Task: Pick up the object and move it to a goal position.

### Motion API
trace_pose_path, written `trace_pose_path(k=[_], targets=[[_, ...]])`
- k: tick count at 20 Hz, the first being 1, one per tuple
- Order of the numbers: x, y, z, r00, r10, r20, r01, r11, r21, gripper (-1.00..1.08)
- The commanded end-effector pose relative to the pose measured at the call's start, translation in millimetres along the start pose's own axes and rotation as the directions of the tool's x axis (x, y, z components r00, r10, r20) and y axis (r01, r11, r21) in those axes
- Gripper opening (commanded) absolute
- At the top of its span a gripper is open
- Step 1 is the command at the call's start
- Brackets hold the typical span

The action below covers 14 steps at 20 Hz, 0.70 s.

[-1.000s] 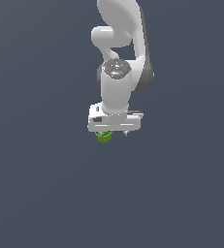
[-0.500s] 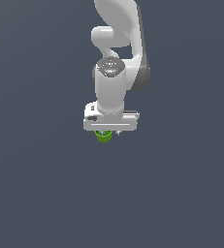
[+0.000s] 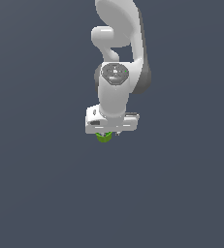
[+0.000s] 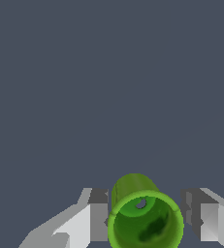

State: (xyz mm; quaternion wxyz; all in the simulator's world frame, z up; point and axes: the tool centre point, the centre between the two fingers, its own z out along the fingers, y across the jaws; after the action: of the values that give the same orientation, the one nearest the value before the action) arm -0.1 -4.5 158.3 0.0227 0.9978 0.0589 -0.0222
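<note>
Green object (image 4: 143, 220) sits between the gripper (image 4: 150, 218) fingers (image 4: 96, 215), one touching and the other showing a gap, so grasp can't be told; lift and goal move look left.

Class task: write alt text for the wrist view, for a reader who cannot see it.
A bright green cup, its open round end facing the camera, sits between two white fingers. One finger is at the cup's side; the other stands apart from it. Behind them is plain dark grey.
</note>
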Motion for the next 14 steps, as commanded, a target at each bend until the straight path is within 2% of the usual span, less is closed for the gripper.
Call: trace_pose_path(k=[1, 5, 8, 11, 14], targets=[[-2, 0, 6, 0.998, -0.053, 0.032, 0.054, 0.998, -0.016, 0.28], [-7, 0, 18, 0.980, -0.165, 0.107, 0.171, 0.984, -0.043, 0.28], [-11, 2, 29, 0.948, -0.263, 0.182, 0.277, 0.959, -0.059, 0.28], [-16, 5, 40, 0.893, -0.362, 0.269, 0.391, 0.918, -0.064, 0.28], [-22, 10, 50, 0.820, -0.447, 0.357, 0.497, 0.866, -0.057, 0.28]])
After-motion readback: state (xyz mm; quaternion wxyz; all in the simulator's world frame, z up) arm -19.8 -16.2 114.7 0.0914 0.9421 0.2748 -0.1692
